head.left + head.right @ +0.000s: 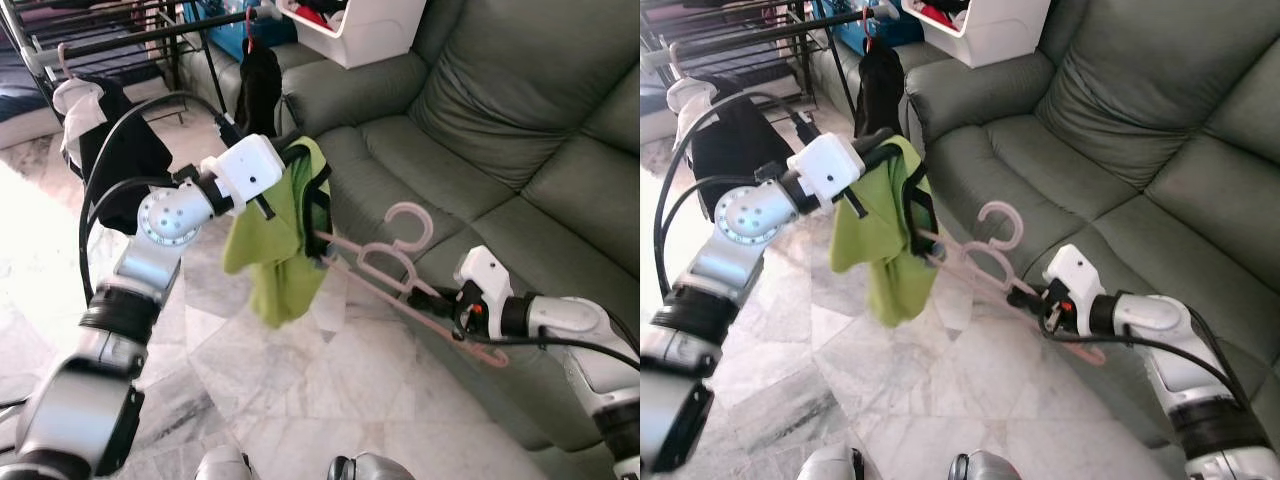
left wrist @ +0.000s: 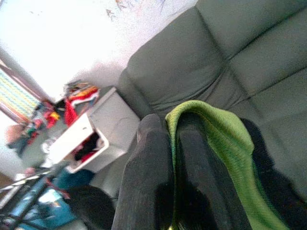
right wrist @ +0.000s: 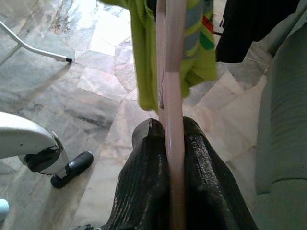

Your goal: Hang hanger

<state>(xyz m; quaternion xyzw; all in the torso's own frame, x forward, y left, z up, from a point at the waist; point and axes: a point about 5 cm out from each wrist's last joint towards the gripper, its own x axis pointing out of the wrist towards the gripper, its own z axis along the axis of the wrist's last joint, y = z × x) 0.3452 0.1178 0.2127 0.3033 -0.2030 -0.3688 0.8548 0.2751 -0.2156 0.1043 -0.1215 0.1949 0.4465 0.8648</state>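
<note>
A lime-green shirt [image 1: 270, 240] hangs over my left gripper [image 1: 303, 152], which is shut on its collar area above the marble floor. In the left wrist view the green cloth [image 2: 216, 134] is pinched between the black fingers [image 2: 148, 182]. My right gripper [image 1: 438, 298] is shut on the upper arm of a pink plastic hanger [image 1: 385, 262], held in front of the sofa. The hanger's hook [image 1: 412, 222] points up, and its far end reaches into the shirt. The right wrist view looks along the pink bar [image 3: 173, 96] to the shirt [image 3: 144, 57].
A grey-green sofa [image 1: 500, 120] fills the right side. A white basket [image 1: 365, 30] of clothes sits on its arm. At the upper left a black drying rack [image 1: 130, 35] carries dark garments [image 1: 258, 85]. The floor is marble tile [image 1: 300, 390].
</note>
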